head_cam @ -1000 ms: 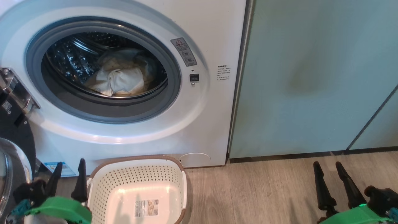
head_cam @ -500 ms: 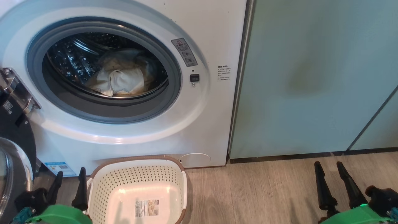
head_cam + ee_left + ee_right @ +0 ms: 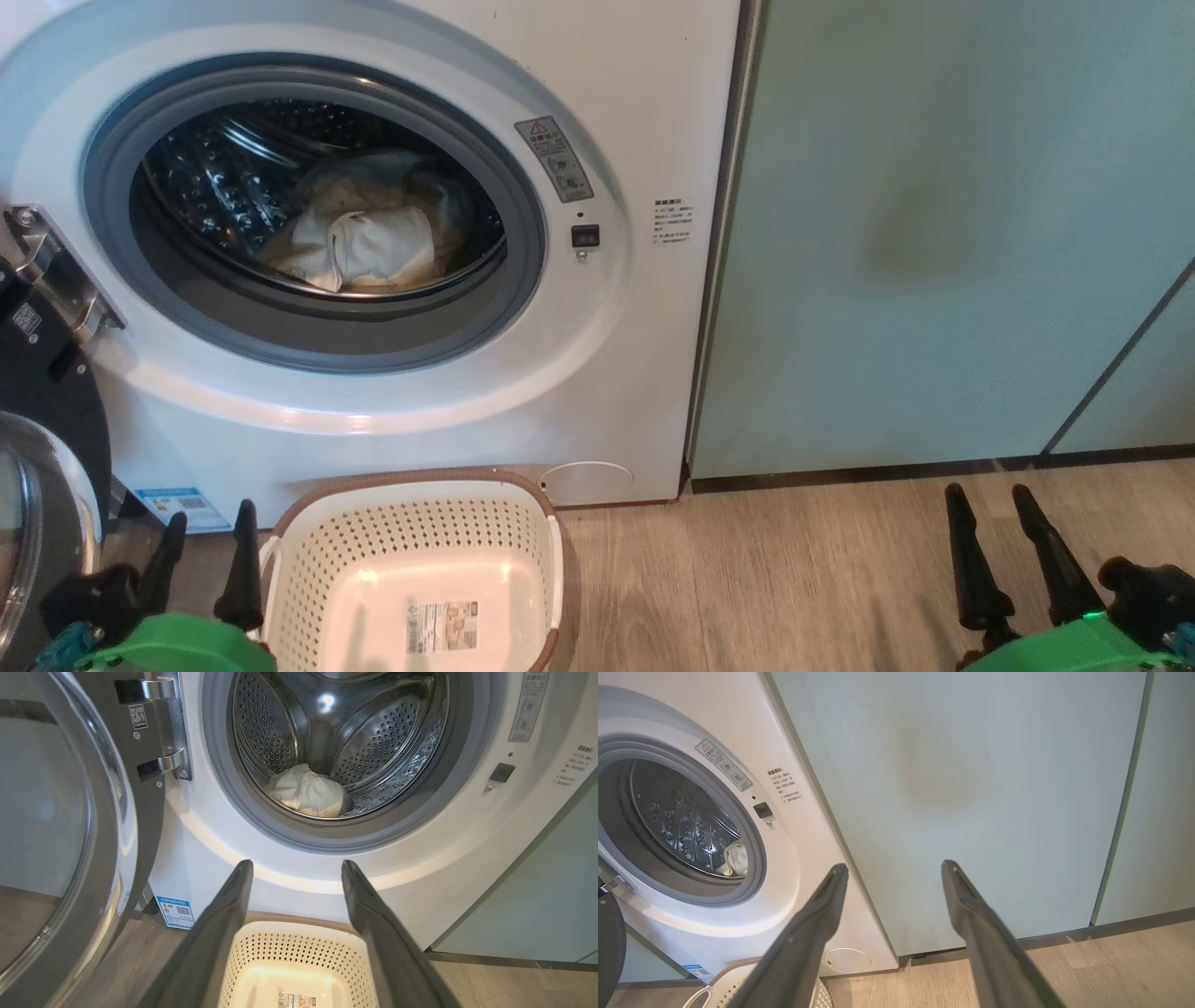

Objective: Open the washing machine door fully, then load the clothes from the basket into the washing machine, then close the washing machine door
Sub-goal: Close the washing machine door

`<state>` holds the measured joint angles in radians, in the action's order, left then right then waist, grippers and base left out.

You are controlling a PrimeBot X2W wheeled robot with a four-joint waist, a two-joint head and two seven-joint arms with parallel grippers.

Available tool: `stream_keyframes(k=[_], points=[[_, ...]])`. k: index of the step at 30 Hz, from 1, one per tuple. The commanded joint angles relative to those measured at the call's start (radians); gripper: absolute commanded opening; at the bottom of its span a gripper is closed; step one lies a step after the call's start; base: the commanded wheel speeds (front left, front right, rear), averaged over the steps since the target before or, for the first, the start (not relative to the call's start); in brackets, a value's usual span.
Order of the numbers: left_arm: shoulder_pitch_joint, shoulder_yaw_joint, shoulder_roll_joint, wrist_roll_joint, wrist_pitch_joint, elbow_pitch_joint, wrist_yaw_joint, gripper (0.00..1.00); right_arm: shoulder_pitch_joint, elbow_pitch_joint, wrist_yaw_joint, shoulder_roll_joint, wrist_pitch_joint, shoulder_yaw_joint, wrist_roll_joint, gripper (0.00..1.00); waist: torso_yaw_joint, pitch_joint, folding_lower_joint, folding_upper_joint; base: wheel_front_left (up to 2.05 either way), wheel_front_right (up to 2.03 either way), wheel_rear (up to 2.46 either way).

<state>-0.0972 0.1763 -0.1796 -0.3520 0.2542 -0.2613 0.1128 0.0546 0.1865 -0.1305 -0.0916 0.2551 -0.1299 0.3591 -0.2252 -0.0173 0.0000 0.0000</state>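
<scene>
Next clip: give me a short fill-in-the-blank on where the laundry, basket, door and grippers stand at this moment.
1. The clothes lie in the steel ____ of the washing machine.
2. The basket on the floor before it is ____.
3. The washing machine door, hinged on the robot's left, stands ____.
4. The left gripper and the right gripper, jaws apart, hold ____.
Missing words: drum; empty; open; nothing.

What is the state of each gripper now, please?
Left gripper: jaws open, holding nothing.
Right gripper: jaws open, holding nothing.
</scene>
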Motion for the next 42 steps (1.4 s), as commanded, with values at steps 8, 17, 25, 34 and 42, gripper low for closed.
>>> stream_keyframes(k=[8, 17, 25, 34, 42], points=[[0.043, 0.046, -0.012, 0.009, 0.008, 0.023, 0.005, 1.0, -0.027, -0.029, 0.0, -0.02, 0.007, -0.017, -0.008, 1.0, 0.005, -0.005, 0.0, 0.0, -1.21, 1.21, 0.0], [0.039, 0.043, -0.015, 0.01, 0.008, 0.02, 0.008, 1.0, -0.024, -0.028, 0.0, -0.021, 0.007, -0.021, -0.007, 1.0, 0.005, -0.008, 0.0, 0.0, -1.9, 1.9, 0.0], [0.038, 0.036, -0.022, 0.009, 0.008, 0.027, 0.012, 1.0, -0.022, -0.029, 0.0, -0.02, 0.007, -0.019, -0.008, 1.0, 0.003, -0.008, 0.0, 0.0, -1.25, 1.25, 0.01], [0.036, 0.035, -0.022, 0.01, 0.008, 0.026, 0.014, 1.0, -0.021, -0.028, 0.0, -0.02, 0.007, -0.018, -0.009, 1.0, 0.003, -0.011, 0.0, 0.0, -0.21, 0.21, 0.0], [0.034, 0.032, -0.02, 0.006, 0.008, 0.026, 0.015, 1.0, -0.018, -0.03, 0.0, -0.021, 0.007, -0.015, -0.009, 1.0, 0.007, -0.014, 0.0, 0.0, 0.0, 0.0, 0.0]])
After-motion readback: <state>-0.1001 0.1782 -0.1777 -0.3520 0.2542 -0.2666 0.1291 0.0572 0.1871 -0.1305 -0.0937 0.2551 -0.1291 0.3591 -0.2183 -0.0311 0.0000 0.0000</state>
